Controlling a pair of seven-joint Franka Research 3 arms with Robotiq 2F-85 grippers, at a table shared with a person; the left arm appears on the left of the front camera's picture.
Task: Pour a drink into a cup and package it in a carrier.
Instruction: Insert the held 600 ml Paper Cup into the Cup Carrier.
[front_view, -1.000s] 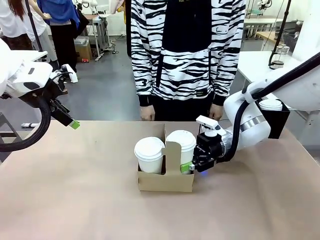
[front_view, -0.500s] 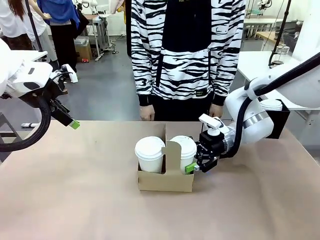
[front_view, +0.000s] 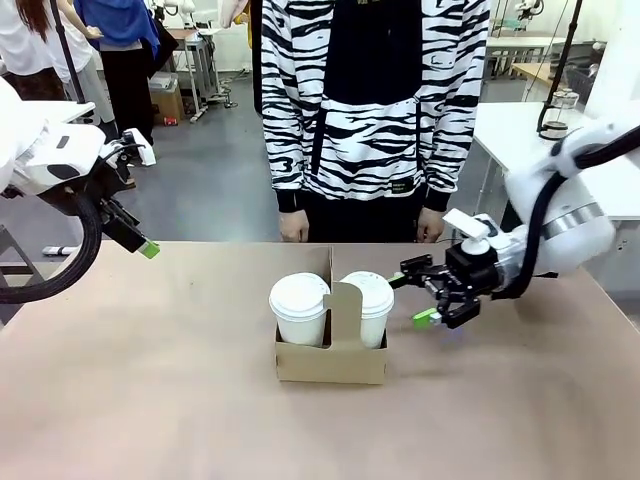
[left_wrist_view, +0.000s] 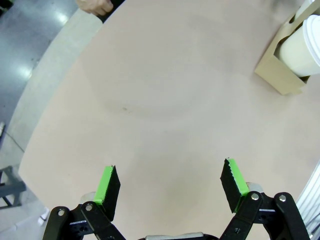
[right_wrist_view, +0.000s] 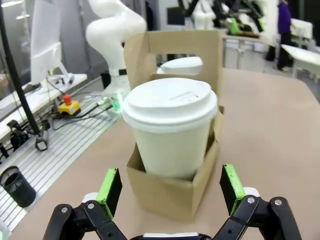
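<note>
Two lidded cups sat packed in the carrier, the robot's fingers clear of them.

Nearest, the small brown cardboard carrier (front_view: 331, 352) rested mid-table (front_view: 150, 400), its upright handle between two lidded white paper cups, left (front_view: 299, 309) and right (front_view: 366, 306), each kept upright by its slot. Just beside the right cup, the right gripper (front_view: 414, 297) hung with fingers spread wide and empty, probably so it cleared the cup. Farther left, the left gripper (left_wrist_view: 169, 183) hovered above bare table, fingers apart, holding nothing. Beyond, a person in a striped top (front_view: 375, 110) stood waiting.
</note>
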